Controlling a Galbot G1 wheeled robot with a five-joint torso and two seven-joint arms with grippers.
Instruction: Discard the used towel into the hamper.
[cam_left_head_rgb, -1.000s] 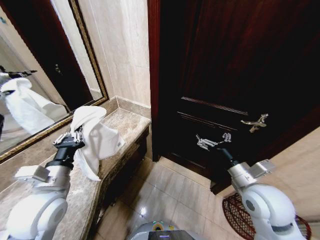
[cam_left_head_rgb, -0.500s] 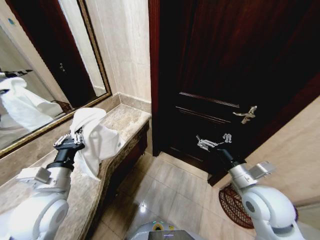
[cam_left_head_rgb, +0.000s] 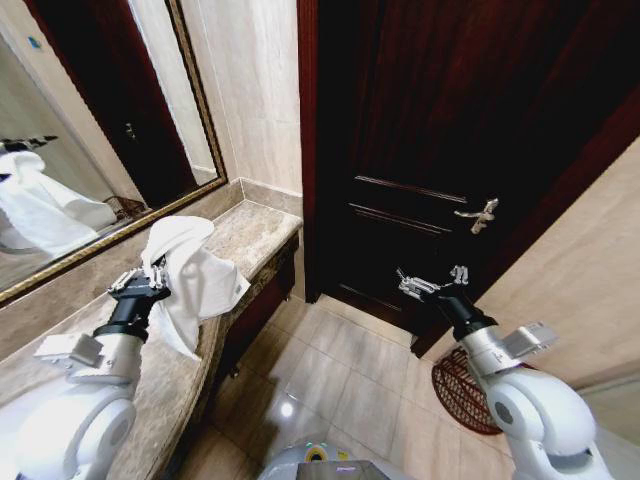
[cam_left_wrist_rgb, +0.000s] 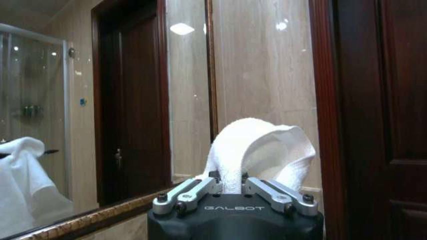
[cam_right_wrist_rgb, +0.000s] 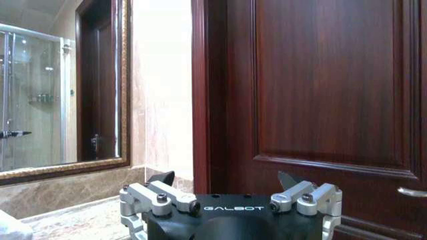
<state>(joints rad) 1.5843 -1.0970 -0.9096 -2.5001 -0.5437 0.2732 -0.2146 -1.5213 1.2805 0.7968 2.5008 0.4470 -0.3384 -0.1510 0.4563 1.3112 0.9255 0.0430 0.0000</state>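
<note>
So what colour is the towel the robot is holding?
White: the soft crumpled cloth towel held in the left pincer, clearest in the head view.

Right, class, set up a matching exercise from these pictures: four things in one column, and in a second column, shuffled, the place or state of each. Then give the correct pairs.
Column one:
1. towel
2. hamper
3. right gripper
4. door handle

Column two:
A. on the floor by the wall, behind the right arm
B. open and holding nothing, raised in front of the dark door
C. clamped in the left gripper above the stone counter
D. fixed to the dark wooden door

Pairs: 1-C, 2-A, 3-B, 4-D
</note>
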